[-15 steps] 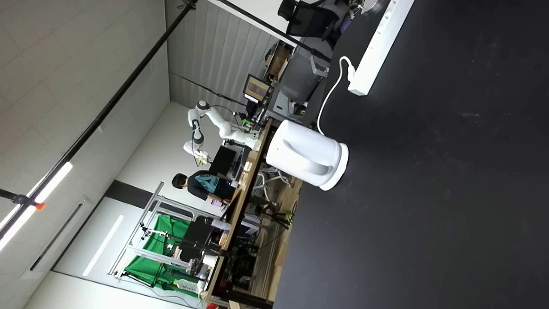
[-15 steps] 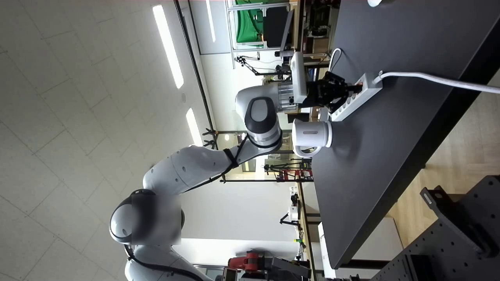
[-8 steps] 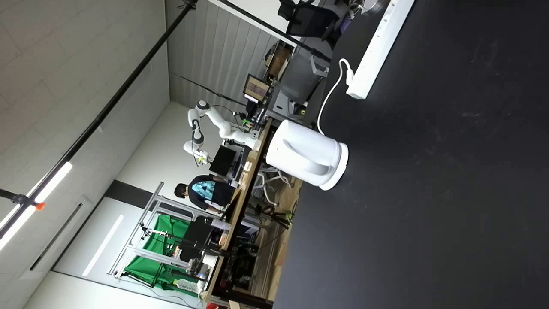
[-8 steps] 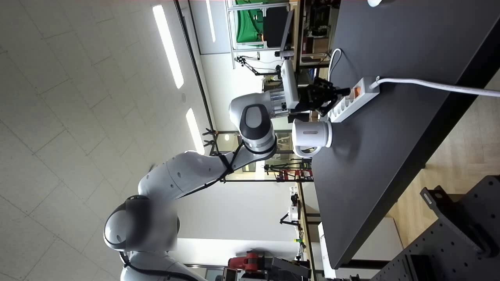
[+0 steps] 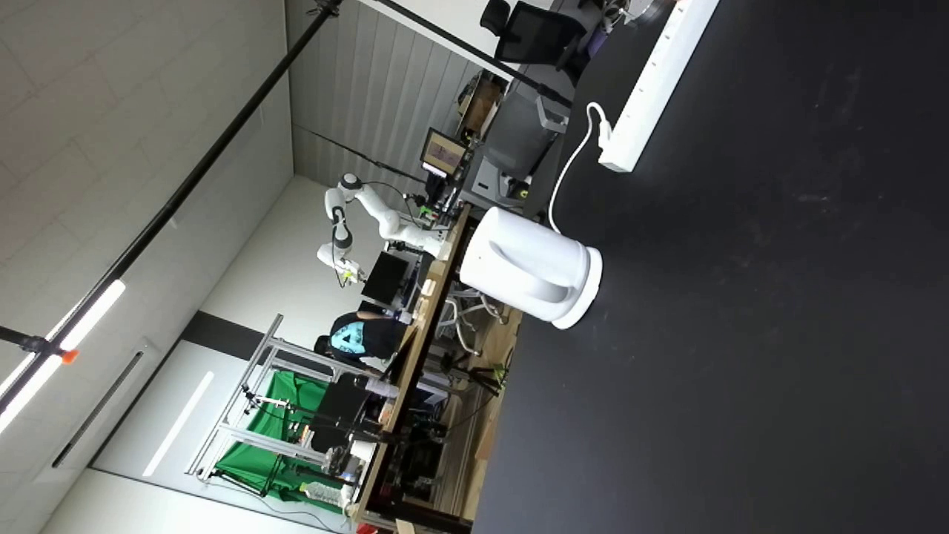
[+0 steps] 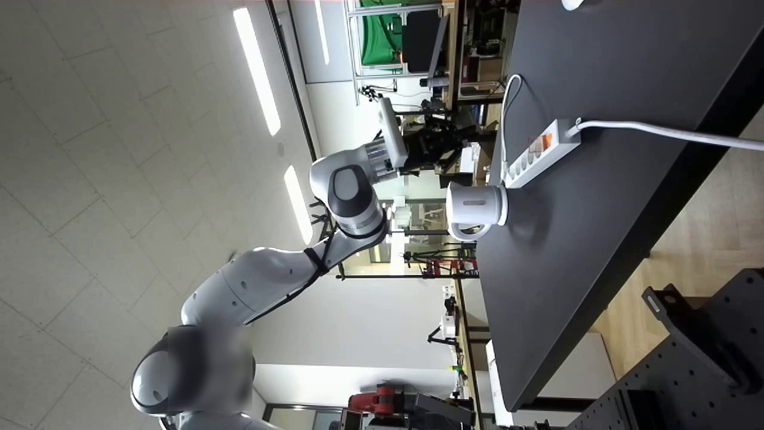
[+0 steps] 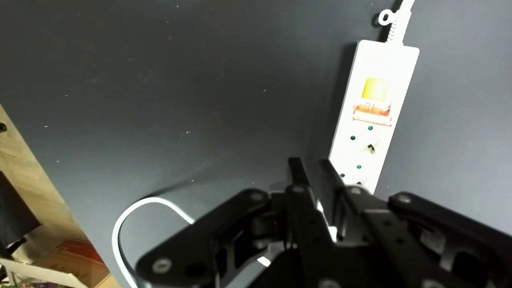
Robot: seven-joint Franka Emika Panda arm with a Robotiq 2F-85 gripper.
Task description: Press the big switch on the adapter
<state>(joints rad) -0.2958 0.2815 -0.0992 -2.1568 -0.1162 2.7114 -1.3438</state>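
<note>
The adapter is a long white power-strip bar lying on the dark table, seen in both exterior views (image 5: 652, 96) (image 6: 542, 162) and in the wrist view (image 7: 386, 60). Its orange-yellow big switch (image 7: 373, 106) is near the thick-cord end and also shows in an exterior view (image 6: 546, 142). A clear orange-edged cover part sits at the switch. My gripper (image 7: 310, 161) points down, its fingertips a small gap apart with nothing between them. In an exterior view the gripper (image 6: 484, 132) hangs above the table, apart from the adapter. Fingers hide the adapter's far end in the wrist view.
A white kettle stands by the adapter's far end in both exterior views (image 5: 530, 267) (image 6: 474, 206). A thin white cord (image 7: 116, 236) loops on the table. The thick white cord (image 6: 662, 128) runs over the table edge. A cardboard box (image 7: 76, 264) lies beyond the table.
A second ago my gripper's fingertips were at the adapter's switch end. It has since risen and drawn back, uncovering the orange switch. The adapter shifted slightly. A person in the background bent down.
</note>
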